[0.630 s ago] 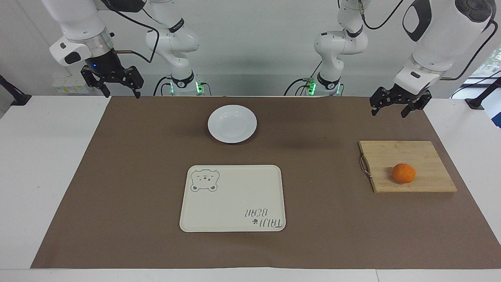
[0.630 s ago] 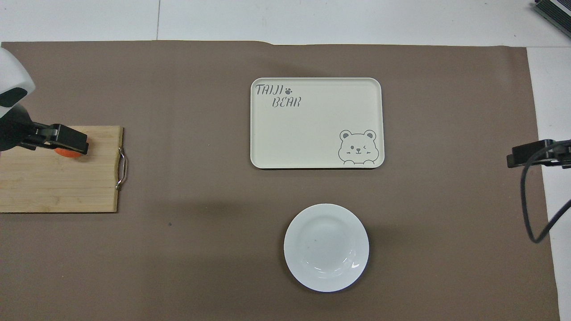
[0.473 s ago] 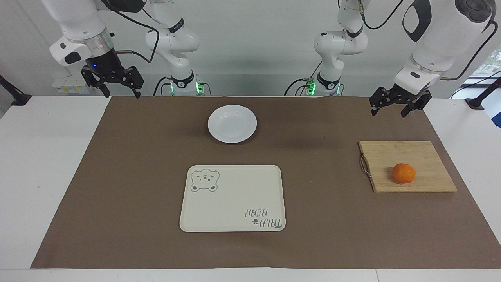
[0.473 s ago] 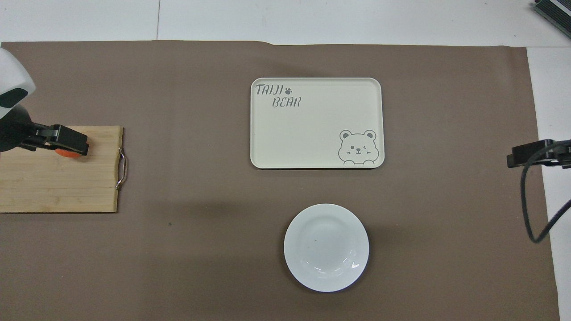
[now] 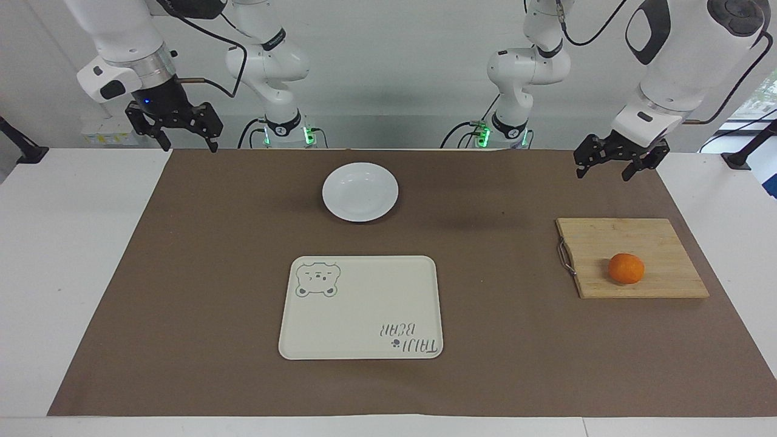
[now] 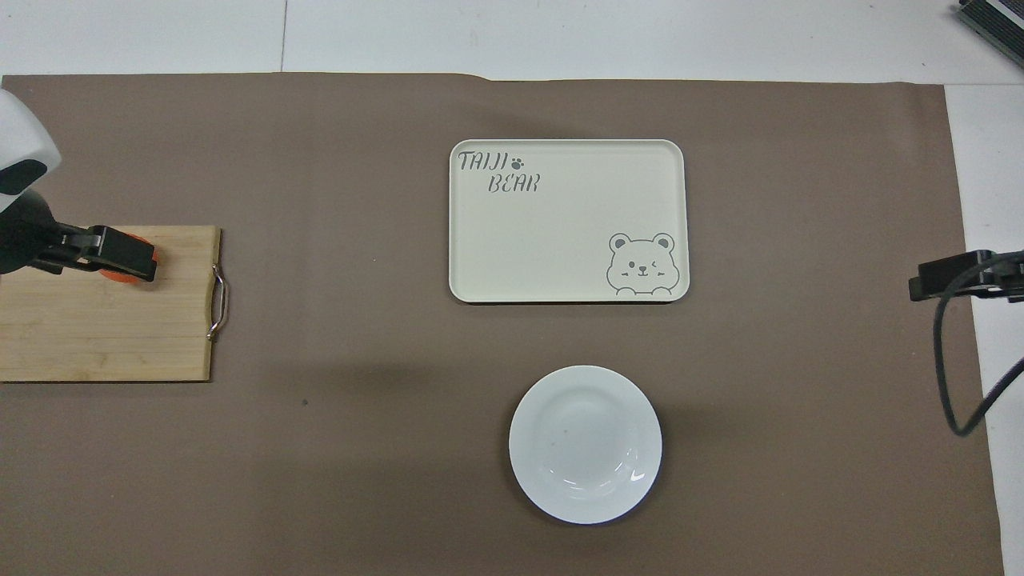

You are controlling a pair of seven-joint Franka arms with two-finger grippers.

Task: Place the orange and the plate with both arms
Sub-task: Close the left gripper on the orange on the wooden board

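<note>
The orange (image 5: 626,268) sits on a wooden cutting board (image 5: 652,240) toward the left arm's end of the table. My left gripper (image 5: 602,175) hangs open, high over the board and well clear of the fruit. From overhead one of its fingers (image 6: 120,254) covers most of the orange (image 6: 120,278). The white plate (image 5: 360,192) (image 6: 585,444) lies on the brown mat near the robots, mid-table. My right gripper (image 5: 189,147) waits open, raised over the mat's edge at its own end, far from the plate; overhead shows only one finger (image 6: 948,276).
A cream rectangular tray (image 5: 360,308) (image 6: 568,240) with a bear drawing lies farther from the robots than the plate. The board (image 6: 104,336) has a metal handle (image 6: 218,302) on the side toward the tray. A brown mat (image 5: 182,303) covers the table.
The left gripper has drifted very slightly toward its own end of the table. Orange, plate, tray and right arm have not moved.
</note>
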